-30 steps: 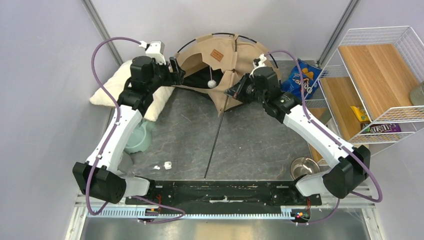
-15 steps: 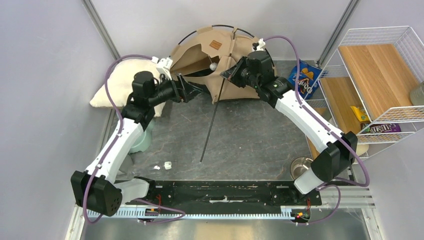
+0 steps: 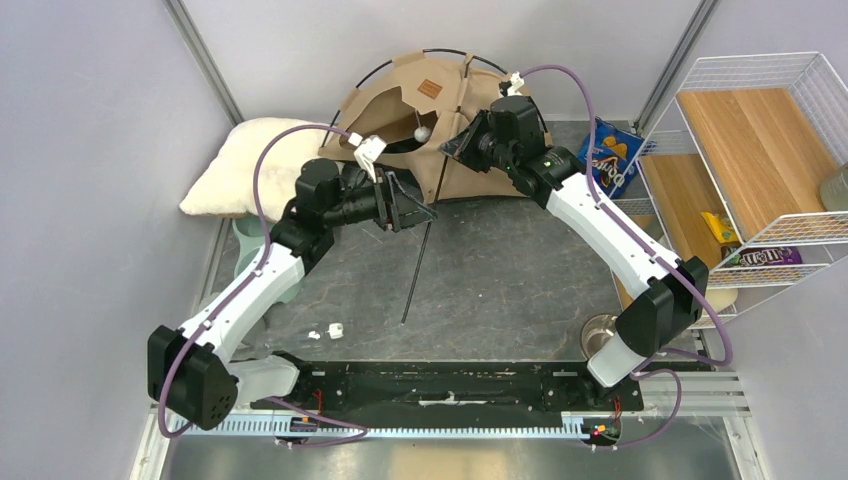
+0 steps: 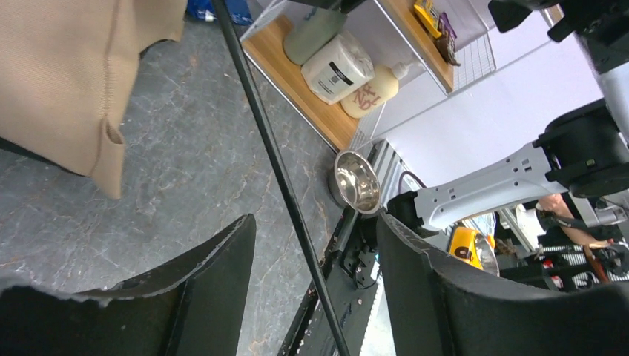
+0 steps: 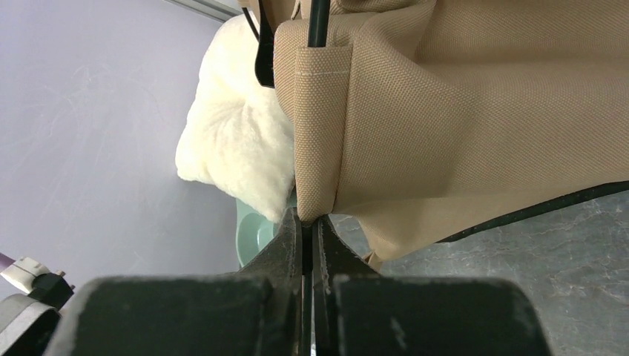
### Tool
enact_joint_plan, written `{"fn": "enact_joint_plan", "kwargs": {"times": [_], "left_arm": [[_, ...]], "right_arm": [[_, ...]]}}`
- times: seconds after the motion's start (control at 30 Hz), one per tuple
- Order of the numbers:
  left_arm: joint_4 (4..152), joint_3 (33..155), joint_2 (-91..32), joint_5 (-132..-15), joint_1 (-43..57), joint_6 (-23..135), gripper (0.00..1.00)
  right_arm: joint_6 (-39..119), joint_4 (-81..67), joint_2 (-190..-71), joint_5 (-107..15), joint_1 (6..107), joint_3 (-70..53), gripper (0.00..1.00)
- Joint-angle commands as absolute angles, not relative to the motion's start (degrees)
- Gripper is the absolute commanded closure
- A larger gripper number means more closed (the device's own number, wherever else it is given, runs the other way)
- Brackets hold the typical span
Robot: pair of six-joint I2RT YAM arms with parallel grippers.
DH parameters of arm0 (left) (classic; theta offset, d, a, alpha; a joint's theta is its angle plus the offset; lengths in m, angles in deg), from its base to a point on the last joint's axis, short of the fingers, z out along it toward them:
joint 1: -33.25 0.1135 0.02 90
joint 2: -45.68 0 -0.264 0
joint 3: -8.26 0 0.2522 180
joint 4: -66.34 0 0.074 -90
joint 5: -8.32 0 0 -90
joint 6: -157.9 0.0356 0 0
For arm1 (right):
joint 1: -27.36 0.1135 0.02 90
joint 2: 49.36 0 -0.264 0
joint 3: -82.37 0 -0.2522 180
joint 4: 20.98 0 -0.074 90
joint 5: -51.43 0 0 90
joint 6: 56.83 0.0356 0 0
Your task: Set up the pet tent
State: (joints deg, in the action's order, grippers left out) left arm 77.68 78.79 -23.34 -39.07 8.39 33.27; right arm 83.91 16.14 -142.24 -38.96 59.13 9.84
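The tan pet tent (image 3: pixel 400 110) stands at the back of the table with its brown label and white pompom (image 3: pixel 424 131) showing. One thin black pole (image 3: pixel 416 270) runs loose from its front edge toward me. My left gripper (image 3: pixel 415 212) is open astride that pole. In the left wrist view the pole (image 4: pixel 274 163) passes between the fingers (image 4: pixel 215 267) without touching either, beside the tent's fabric (image 4: pixel 67 74). My right gripper (image 3: pixel 455 150) is shut on the black pole. In the right wrist view the gripper (image 5: pixel 310 222) pinches the pole just below the tan sleeve (image 5: pixel 320 126).
A fluffy white pillow (image 3: pixel 235 165) lies left of the tent over a green bowl (image 3: pixel 245 235). A wire shelf rack (image 3: pixel 760 160) stands at right, with a blue snack bag (image 3: pixel 610 155) beside it. A steel bowl (image 3: pixel 605 335) and small white bits (image 3: pixel 335 327) sit near the front.
My left gripper swung right from the tent's left side to the loose pole, its jaws narrowing a little. The right gripper pushed the tent back and more upright, still gripping the pole.
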Motion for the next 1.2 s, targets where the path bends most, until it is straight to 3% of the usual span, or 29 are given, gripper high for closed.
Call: {"fn": "enact_joint_plan", "kwargs": {"times": [0.0, 0.23, 0.33, 0.37, 0.4, 0.53, 0.63, 0.73, 1.03, 1.17], "left_arm": [[75.95, 79.60, -24.83, -38.35, 7.00, 32.32, 0.38], [77.29, 81.58, -27.68, -38.53, 6.10, 32.94, 0.61], [77.46, 82.28, -28.66, -38.53, 6.00, 32.75, 0.85], [77.59, 82.54, -28.98, -38.61, 6.00, 32.64, 0.96], [77.70, 82.73, -29.12, -38.83, 6.00, 32.47, 0.98], [78.41, 83.74, -29.37, -39.45, 6.00, 32.21, 0.98], [79.02, 84.57, -29.48, -39.92, 5.97, 32.10, 0.98], [79.22, 85.41, -29.84, -40.35, 5.98, 31.79, 0.98], [76.89, 87.73, -31.59, -41.40, 5.92, 29.09, 0.98], [74.48, 88.10, -32.17, -42.13, 5.92, 26.90, 0.98]], "right_arm": [[81.83, 16.03, -143.67, -37.42, 58.74, 12.62, 1.00], [81.56, 16.91, -143.54, -37.65, 58.74, 12.72, 1.00], [81.42, 17.17, -143.42, -37.85, 58.74, 12.63, 0.98], [81.24, 17.45, -143.39, -37.92, 58.70, 12.64, 0.94], [81.10, 17.66, -143.11, -38.09, 58.78, 12.59, 0.87], [79.61, 19.63, -141.32, -39.86, 58.74, 12.33, 0.47], [78.46, 21.04, -138.10, -42.21, 58.74, 10.64, 0.33], [77.64, 21.23, -133.78, -45.25, 58.74, 7.12, 0.29], [69.38, 18.05, -122.41, -63.60, 59.30, -5.41, 0.31], [69.28, 13.55, -119.45, -63.97, 63.46, -11.35, 0.32]]}}
